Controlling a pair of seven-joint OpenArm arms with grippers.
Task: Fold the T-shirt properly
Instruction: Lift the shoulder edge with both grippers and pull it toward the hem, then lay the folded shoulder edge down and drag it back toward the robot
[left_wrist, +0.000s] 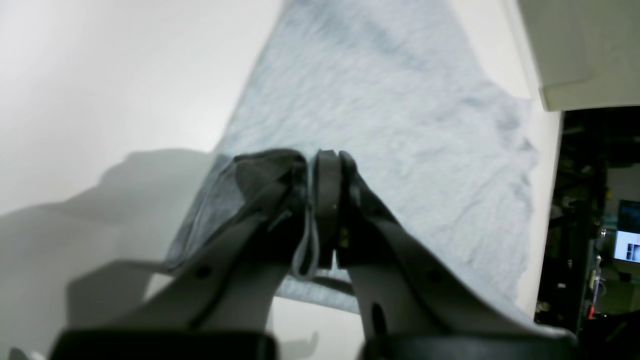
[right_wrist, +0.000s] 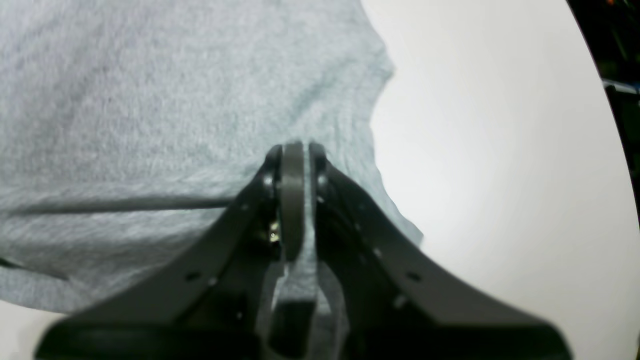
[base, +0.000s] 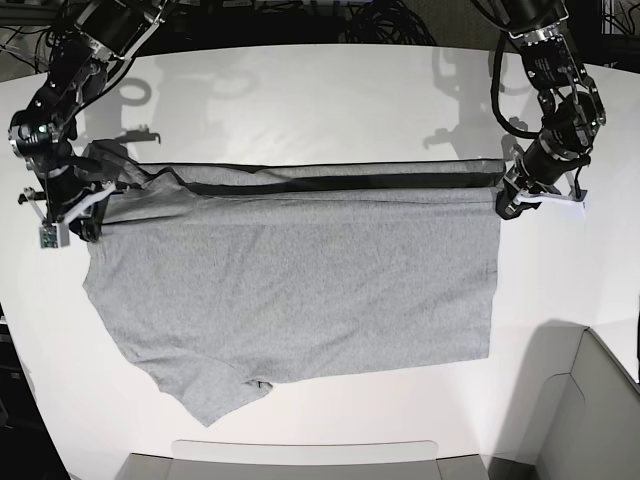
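The dark fingers of the right gripper are pressed almost together, with a thin fold of grey cloth pinched between them. The left gripper is likewise nearly closed, and a bunched edge of the same cloth is clamped between its pads.

What is held is the heather-grey short-sleeved cotton T-shirt, plain side up. In the base view it is held at its two ends, in from the far edge, the right gripper at that view's left end and the left gripper at its right end. The cloth is stretched into a nearly straight line between them, with a dark band seen along it.

The shirt's long axis is laid across the round white table from side to side. One short sleeve is pointed toward the near left. The remaining fabric is spread flat on the tabletop, toward the near edge.

A pale grey bin is seen at the near right corner.
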